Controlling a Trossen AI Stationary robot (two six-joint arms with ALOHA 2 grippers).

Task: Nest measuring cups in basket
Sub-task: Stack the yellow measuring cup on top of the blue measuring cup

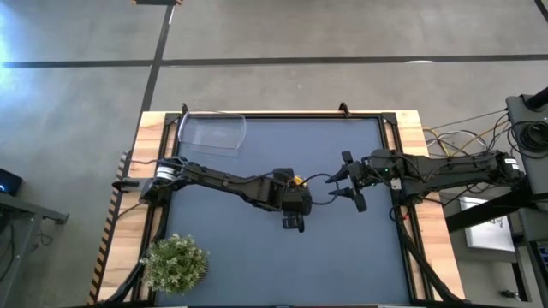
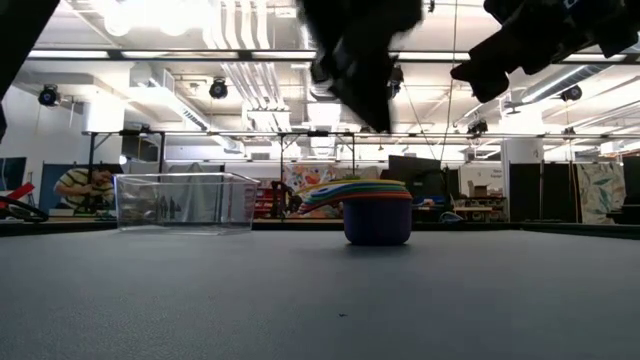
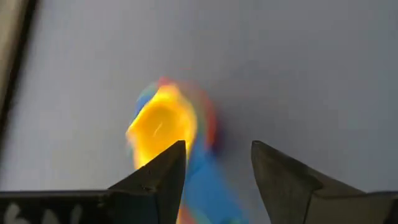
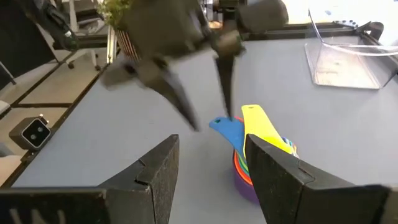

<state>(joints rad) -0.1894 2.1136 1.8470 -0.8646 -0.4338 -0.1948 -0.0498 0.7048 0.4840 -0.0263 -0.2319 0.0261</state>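
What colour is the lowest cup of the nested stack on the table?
Purple: the bottom cup of the stack is purple, best seen in the low view.

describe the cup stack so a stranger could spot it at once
Start at the grey table and look to its middle, right under the left pincer. There the cup stack stands, outside the clear basket. It is the only rainbow-coloured thing, purple lowest, yellow on top.

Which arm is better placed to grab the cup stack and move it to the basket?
Left: its open gripper hangs right above the nested cups, on the basket's side.
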